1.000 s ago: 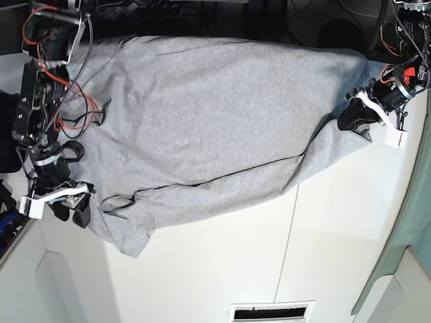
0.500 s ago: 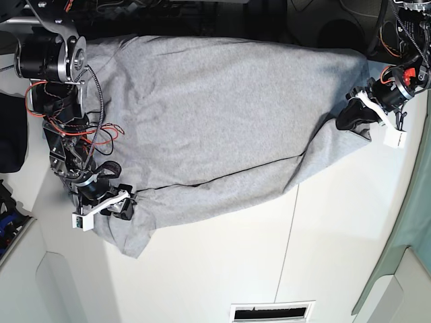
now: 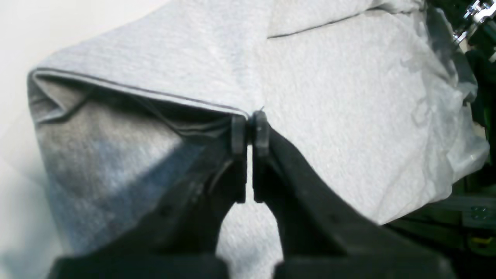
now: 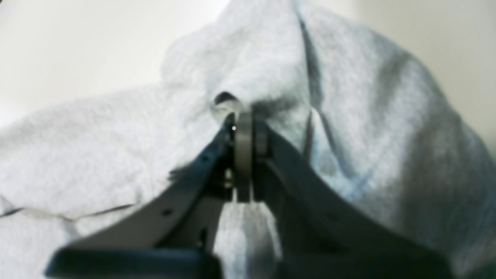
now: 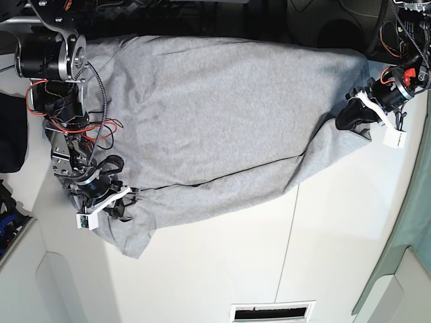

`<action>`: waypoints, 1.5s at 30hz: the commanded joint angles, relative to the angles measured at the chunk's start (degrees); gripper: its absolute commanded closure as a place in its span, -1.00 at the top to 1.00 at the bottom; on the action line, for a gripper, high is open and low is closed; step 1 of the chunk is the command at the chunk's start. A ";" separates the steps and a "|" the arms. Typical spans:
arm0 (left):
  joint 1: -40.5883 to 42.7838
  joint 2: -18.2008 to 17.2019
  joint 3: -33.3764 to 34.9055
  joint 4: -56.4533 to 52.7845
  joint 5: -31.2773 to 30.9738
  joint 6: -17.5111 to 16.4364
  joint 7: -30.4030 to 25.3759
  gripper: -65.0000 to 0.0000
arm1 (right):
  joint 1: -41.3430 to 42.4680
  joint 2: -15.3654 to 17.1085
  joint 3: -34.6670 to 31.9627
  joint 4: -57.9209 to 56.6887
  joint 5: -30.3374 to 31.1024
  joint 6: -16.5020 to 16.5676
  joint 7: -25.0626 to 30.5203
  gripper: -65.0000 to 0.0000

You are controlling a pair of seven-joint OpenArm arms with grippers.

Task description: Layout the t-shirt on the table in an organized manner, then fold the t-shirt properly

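Observation:
The light grey t-shirt [image 5: 215, 108] lies spread across the back half of the white table [image 5: 222, 269], with one sleeve hanging toward the front left. In the base view my right gripper [image 5: 125, 202] is at that sleeve, on the left. In the right wrist view it [image 4: 244, 124] is shut on a bunched fold of the t-shirt [image 4: 97, 147]. My left gripper [image 5: 347, 121] sits at the shirt's right end. In the left wrist view it [image 3: 250, 128] is shut on the dark-trimmed hem of the t-shirt [image 3: 341, 97]. No lettering shows.
A thin dark seam [image 5: 288, 235] runs across the tabletop toward the front. A slotted vent [image 5: 272, 312] sits at the front edge. Red and black cables [image 5: 74, 128] hang along the right arm at the left side. Dark equipment lines the back edge.
My right arm swung in from the table's left edge onto the sleeve, and its gripper went from open to shut on the cloth. The left arm has stayed put.

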 commanded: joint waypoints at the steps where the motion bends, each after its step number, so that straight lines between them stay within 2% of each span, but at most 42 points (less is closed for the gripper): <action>1: -0.46 -1.16 -0.37 1.01 -1.75 -0.89 -0.68 -1.00 | 1.73 0.59 0.00 1.49 -0.31 1.84 2.16 -1.00; 7: -0.24 -4.46 -1.36 1.53 -3.43 -0.89 -0.59 -1.00 | -1.33 1.81 0.66 7.85 -1.42 9.53 2.03 -1.00; 13: -0.11 -4.48 -6.91 3.37 -8.33 -0.89 4.61 -1.00 | -12.26 4.35 2.71 22.80 2.47 9.66 1.40 -1.00; 18: -0.11 -4.46 -10.19 5.90 -13.68 -0.89 9.38 -1.00 | -20.83 4.48 4.81 34.86 6.86 9.70 -2.93 -1.00; 21: -0.13 -4.46 -10.21 7.13 -14.32 -0.89 9.73 -1.00 | -24.06 4.46 5.05 40.24 7.37 9.68 -2.93 -1.00; 24: -0.13 -4.46 -10.21 7.39 -14.29 -0.89 9.18 -1.00 | -23.67 4.42 5.05 41.57 7.39 9.60 -2.91 -1.00; 26: -0.11 -4.46 -10.21 7.37 -14.21 -0.89 9.20 -1.00 | -22.27 4.39 5.05 41.07 7.37 8.50 -2.91 -1.00; 29: -0.13 -4.46 -10.21 7.37 -14.25 -0.89 9.18 -1.00 | -18.75 4.22 5.05 38.42 7.37 4.87 -2.93 -1.00; 30: -0.13 -4.46 -10.21 7.37 -14.23 -0.89 9.20 -1.00 | -17.27 4.17 5.05 37.00 7.37 4.17 -2.91 -0.90; 32: -0.11 -4.46 -10.21 7.37 -14.25 -0.89 9.20 -1.00 | -13.66 3.91 5.03 32.87 7.34 1.49 -2.89 -0.44; 34: -0.11 -4.44 -10.21 7.37 -14.19 -0.89 9.22 -1.00 | -9.81 3.91 5.03 27.39 7.34 -1.55 -2.86 -0.15; 36: -0.11 -4.46 -10.21 7.37 -13.84 -0.89 9.20 -1.00 | -6.01 3.91 5.03 21.31 7.02 -3.32 -2.25 -0.13; 40: -0.13 -4.44 -10.21 7.37 -13.84 -0.89 9.18 -1.00 | -0.02 3.48 3.48 8.50 -0.09 -3.21 3.96 -0.13; 42: -0.11 -4.44 -10.21 7.37 -13.86 -0.89 9.20 -1.00 | 2.21 3.06 1.49 2.99 -1.05 -2.99 5.09 -0.15; 45: -0.11 -4.44 -10.21 7.37 -13.92 -0.89 9.18 -1.00 | 4.22 1.81 -2.56 -2.60 -2.60 -2.99 5.09 -0.36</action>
